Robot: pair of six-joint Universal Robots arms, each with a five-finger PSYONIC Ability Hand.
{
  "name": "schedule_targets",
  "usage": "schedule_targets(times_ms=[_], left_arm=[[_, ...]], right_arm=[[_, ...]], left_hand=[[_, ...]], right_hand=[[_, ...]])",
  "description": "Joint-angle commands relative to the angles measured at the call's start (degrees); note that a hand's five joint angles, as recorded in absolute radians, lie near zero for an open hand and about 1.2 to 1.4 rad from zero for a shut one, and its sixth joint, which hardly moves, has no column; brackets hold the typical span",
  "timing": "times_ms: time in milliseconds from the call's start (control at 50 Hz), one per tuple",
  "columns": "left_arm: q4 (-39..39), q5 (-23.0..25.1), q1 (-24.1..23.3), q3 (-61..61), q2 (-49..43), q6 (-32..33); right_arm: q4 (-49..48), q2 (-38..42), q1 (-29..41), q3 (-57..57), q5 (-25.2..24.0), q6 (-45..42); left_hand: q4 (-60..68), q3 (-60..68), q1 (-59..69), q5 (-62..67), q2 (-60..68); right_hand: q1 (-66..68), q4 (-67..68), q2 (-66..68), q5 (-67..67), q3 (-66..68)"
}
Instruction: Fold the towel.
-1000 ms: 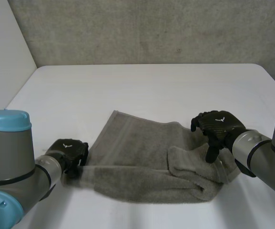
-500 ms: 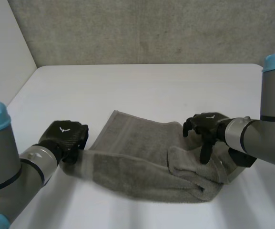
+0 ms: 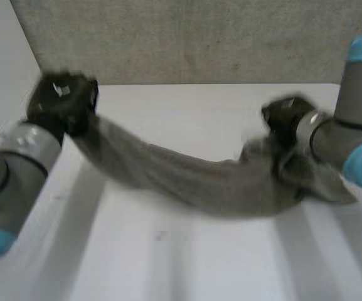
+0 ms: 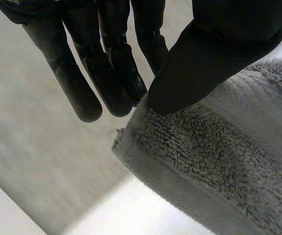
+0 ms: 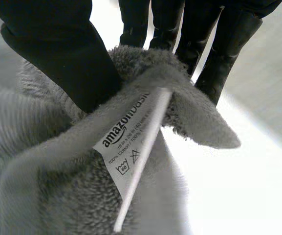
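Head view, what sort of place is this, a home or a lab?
Probably a robot lab, not a home: a white table, a plain grey wall behind, and the left hand and right hand holding one grey towel.

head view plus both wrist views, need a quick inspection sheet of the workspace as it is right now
surface: white table, with the towel over its middle.
job's things: grey towel strung between the two hands and sagging in the middle; a white care label sits at the end that the right hand holds.
clutter: nothing seen.
hands: left hand pinches a towel corner between thumb and fingers; right hand pinches the other end beside the label, thumb against fingers.
cables: nothing seen.
surroundings: grey rough wall behind the table.
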Motion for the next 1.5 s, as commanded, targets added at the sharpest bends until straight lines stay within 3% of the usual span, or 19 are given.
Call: schedule_targets(times_ms=[20,140,240,340,520,600,780,820,840,880,980,1020,1180,1320,1500], left_arm=[[14.5,-0.9,2.7,14.3,-0.5,-0.5],[22.7,-5.1,3.8,19.1,-1.5,-0.5],[19.8,-5.3,4.1,16.9,-2.5,-0.5],[13.7,-4.8,4.3,11.1,-4.4,-0.5],[10.7,-1.2,3.8,-5.2,-10.6,-0.1],[10.5,-0.2,3.6,-9.1,-11.6,0.1],[10.3,0.2,4.1,-14.8,-8.7,0.2],[10.3,0.2,4.2,-15.3,-7.4,0.1],[10.3,0.2,4.2,-15.9,-6.3,0.1],[10.3,0.2,4.1,-16.4,-5.3,0.1],[10.3,0.3,3.8,-18.2,-1.8,0.0],[10.3,0.3,3.4,-18.8,-0.6,-0.1],[10.4,0.3,1.5,-20.4,3.5,-0.1],[10.4,0.3,1.4,-20.3,3.7,-0.1],[10.8,0.3,1.6,-20.2,3.7,-0.1]], right_arm=[[-41.1,-12.0,-0.5,0.0,6.0,-1.4],[-51.9,-15.8,-0.6,6.1,4.8,-1.5],[-45.6,-15.5,-1.6,9.0,2.1,-1.6],[-32.4,-11.3,-3.9,11.9,-3.7,-1.9],[-30.4,-2.8,-4.7,17.0,-7.2,-3.9],[-30.4,0.2,-5.6,21.4,-7.2,-10.2],[-30.2,-1.6,-9.2,27.3,-6.8,-13.6],[-29.3,-4.2,-10.5,29.2,-6.6,-13.1],[-29.3,-4.2,-10.5,29.2,-6.6,-13.1],[-27.7,-6.6,-11.4,30.6,-6.4,-10.9],[-25.2,-8.7,-12.2,30.8,-6.2,-6.5],[-19.9,-11.1,-14.2,30.1,-6.2,1.2],[-7.6,-12.5,-15.2,22.9,-7.2,15.6],[-3.9,-10.6,-14.9,13.7,-10.3,22.5],[4.1,2.1,-13.6,-1.6,-10.9,26.9]], left_hand=[[10.2,10.3,12.7,11.1,10.3],[10.2,10.3,12.7,11.1,10.3],[10.2,10.3,12.7,11.1,10.3],[10.2,10.3,12.7,11.1,10.3],[10.2,10.3,12.7,11.1,10.3],[10.2,10.3,12.7,11.1,10.3],[10.2,10.3,12.7,11.1,10.3],[10.2,10.3,12.7,11.1,10.3],[10.2,10.3,12.7,11.1,10.3],[10.2,10.3,12.7,11.1,10.3],[10.2,10.3,12.7,11.1,10.3],[10.2,10.3,12.7,11.1,10.3],[10.2,10.3,12.7,11.1,10.3],[10.2,10.3,12.7,11.1,10.3],[10.2,10.3,12.7,11.1,10.3]], right_hand=[[16.7,2.6,4.4,15.3,4.4],[16.7,2.6,4.4,15.3,4.4],[16.7,2.6,4.4,15.3,4.4],[16.7,2.6,4.4,15.3,4.4],[16.7,2.6,4.4,15.3,4.4],[16.7,2.6,4.4,15.3,4.4],[15.8,1.7,3.5,14.4,3.4],[-5.0,-19.0,-17.3,-6.4,-17.3],[-5.1,-19.2,-17.4,-6.5,-17.4],[-29.5,-43.6,-41.8,-30.9,-41.9],[-37.4,-51.5,-49.7,-38.8,-49.7],[-44.6,-58.7,-56.9,-46.0,-56.9],[-45.5,-59.5,-57.8,-46.9,-57.8],[-43.3,-57.4,-55.6,-44.7,-55.6],[-40.8,-54.8,-53.1,-42.2,-53.1]])
